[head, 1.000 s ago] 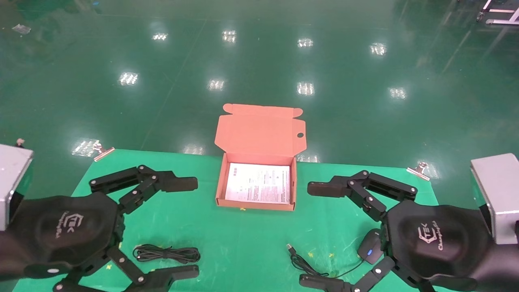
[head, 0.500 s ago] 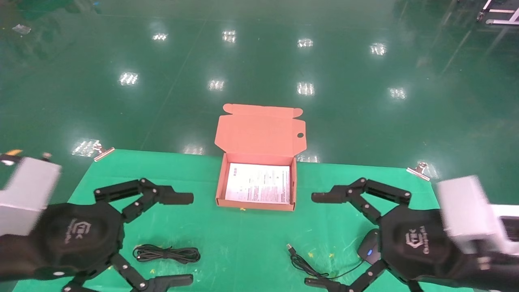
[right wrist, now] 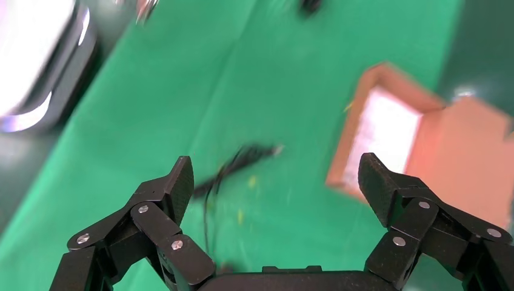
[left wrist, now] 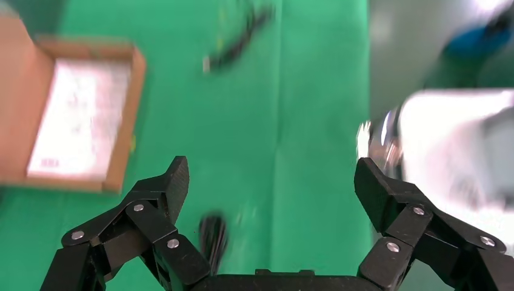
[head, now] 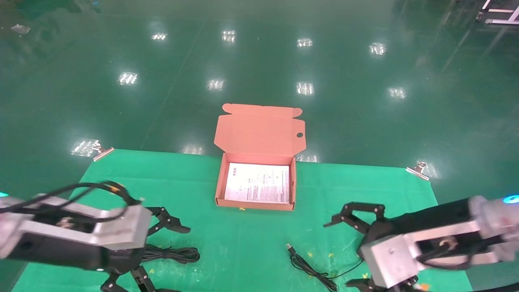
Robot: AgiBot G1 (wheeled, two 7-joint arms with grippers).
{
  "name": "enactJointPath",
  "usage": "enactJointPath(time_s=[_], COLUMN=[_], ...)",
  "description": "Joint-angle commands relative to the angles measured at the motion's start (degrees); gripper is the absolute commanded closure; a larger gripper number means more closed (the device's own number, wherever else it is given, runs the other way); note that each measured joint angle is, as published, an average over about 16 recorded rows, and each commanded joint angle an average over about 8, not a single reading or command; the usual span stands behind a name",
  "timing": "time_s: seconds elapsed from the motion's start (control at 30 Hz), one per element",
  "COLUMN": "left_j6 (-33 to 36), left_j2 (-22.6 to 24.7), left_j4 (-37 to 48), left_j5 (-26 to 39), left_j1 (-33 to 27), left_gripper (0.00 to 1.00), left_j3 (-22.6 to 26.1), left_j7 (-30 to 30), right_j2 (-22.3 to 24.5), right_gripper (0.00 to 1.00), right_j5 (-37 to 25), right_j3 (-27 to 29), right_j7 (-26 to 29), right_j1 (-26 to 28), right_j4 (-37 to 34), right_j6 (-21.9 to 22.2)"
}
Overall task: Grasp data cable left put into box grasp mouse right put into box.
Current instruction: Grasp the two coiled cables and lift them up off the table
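Observation:
The salmon-orange box stands open at mid-table, lid tipped back, a printed sheet inside. The data cable, a black looped bundle, lies front left, one end under my left wrist; its end shows in the left wrist view. My left gripper hangs open over it, not touching. My right gripper is open over the front right of the mat. The mouse is hidden under my right arm; only its thin cord with USB plug shows, also in the right wrist view.
A green mat covers the table, held by metal clips at its far corners. Glossy green floor lies beyond the far edge. The box and my white base appear in the left wrist view.
Both arms have turned their wrists and dropped toward the mat, fingers now pointing downward. The right arm has come to cover the mouse. Cable, cord and box have not moved.

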Motion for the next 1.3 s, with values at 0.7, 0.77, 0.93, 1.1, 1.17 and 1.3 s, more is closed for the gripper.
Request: enactJointPath(time_s=[0.7,0.77,0.93,1.1,1.17,1.3], left_j6=[-16.7,-17.9,-20.2,-22.1,-22.9,-24.7], left_j2=[11.6,12.8,16.0,18.9,19.9,21.5], left_j4=[17.8,21.4,30.3,38.3,41.1,46.0], left_j5=[22.8,23.0,23.1,23.1,23.0,23.0], left_j1=[0.5,0.4,-0.3,-0.8,-1.0,-1.2], left_gripper=[0.00,0.00,0.00,0.00,0.00,0.00], left_j3=[9.5,9.4,9.4,9.4,9.4,9.4], left_j7=[-1.3,-0.9,1.4,5.2,6.8,10.0], right_j2=[-8.9,-9.7,-12.8,-16.2,-17.4,-19.5], right_gripper=[0.00,0.00,0.00,0.00,0.00,0.00], right_j5=[-24.2,-24.1,-23.5,-23.0,-22.9,-22.7], right_j3=[-9.7,-9.5,-9.5,-9.6,-9.7,-9.8], right_j7=[16.9,18.9,21.0,19.9,18.9,16.9], right_j1=[-8.1,-9.0,-9.9,-9.9,-9.7,-9.5], right_j4=[-3.4,-5.2,-12.0,-19.6,-22.2,-26.7], right_j6=[16.1,16.9,18.5,20.2,20.9,22.2])
